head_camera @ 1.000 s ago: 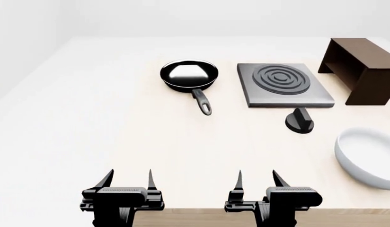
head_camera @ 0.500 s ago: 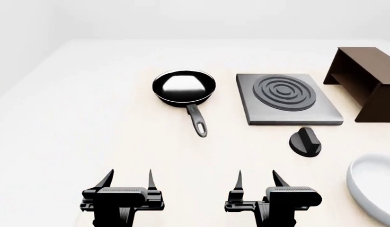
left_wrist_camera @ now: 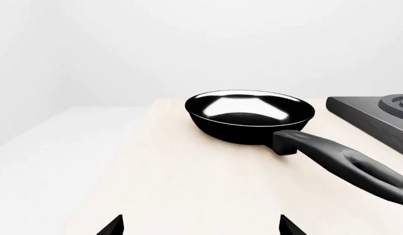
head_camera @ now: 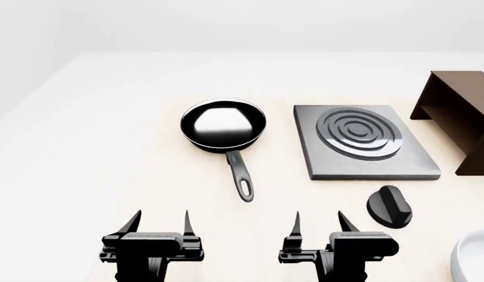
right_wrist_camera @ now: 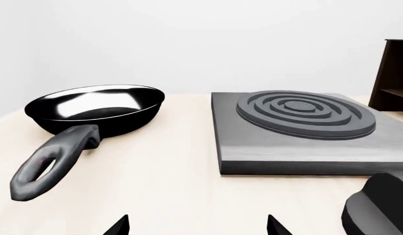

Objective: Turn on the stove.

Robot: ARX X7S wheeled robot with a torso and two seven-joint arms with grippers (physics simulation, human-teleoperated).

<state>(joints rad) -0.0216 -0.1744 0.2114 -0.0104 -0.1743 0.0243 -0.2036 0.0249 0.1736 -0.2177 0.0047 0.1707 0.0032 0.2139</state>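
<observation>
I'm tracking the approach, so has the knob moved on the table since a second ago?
Cannot tell for sure. The knob keeps its place below the hotplate; both slid down the head view together, so likely the camera moved.

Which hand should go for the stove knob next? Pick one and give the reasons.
Right. The knob lies just ahead of the right hand, slightly to its outer side, and shows close in the right wrist view. The left hand faces the frying pan and would have to cross over. Both hands are open.
</observation>
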